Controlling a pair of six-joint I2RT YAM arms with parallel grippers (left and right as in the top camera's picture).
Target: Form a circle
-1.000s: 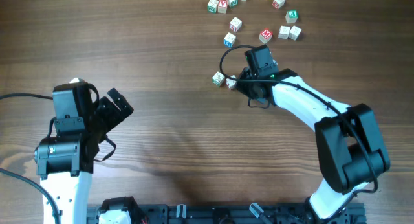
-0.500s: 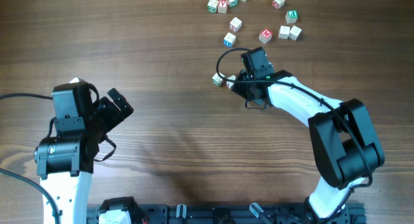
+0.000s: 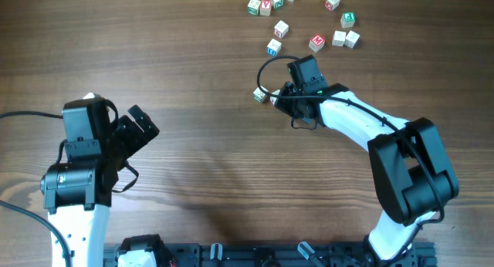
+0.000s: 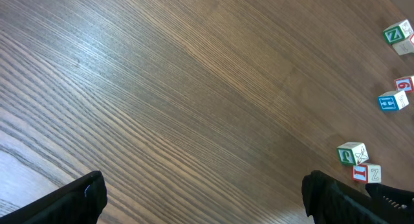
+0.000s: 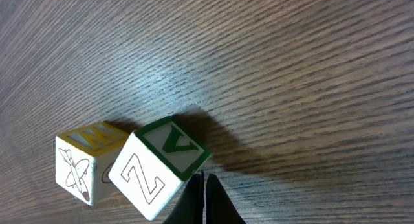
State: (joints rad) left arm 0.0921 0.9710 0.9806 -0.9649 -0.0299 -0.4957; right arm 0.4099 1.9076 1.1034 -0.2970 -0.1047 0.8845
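Circle point(image 3: 339, 38): we found it far right on the table point(image 3: 177, 59), an arc of letter cubes with gaps, its red M cube point(image 3: 316, 42) on the near side.
Stray cubes: the green-edged Z cube point(image 5: 162, 175) touched a yellow-edged cube point(image 5: 81, 162), nearer than the arc.
Right gripper point(image 5: 204, 197): pinched shut, empty, tips just beside the Z cube.
Left gripper point(image 3: 143, 126): spread wide, empty, far left.
Progress: we judged it partly formed, with both strays and the gaps left.

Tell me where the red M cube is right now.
In the overhead view, the red M cube lies near the top, right of centre, just left of a pair of whitish cubes and beyond the right gripper.
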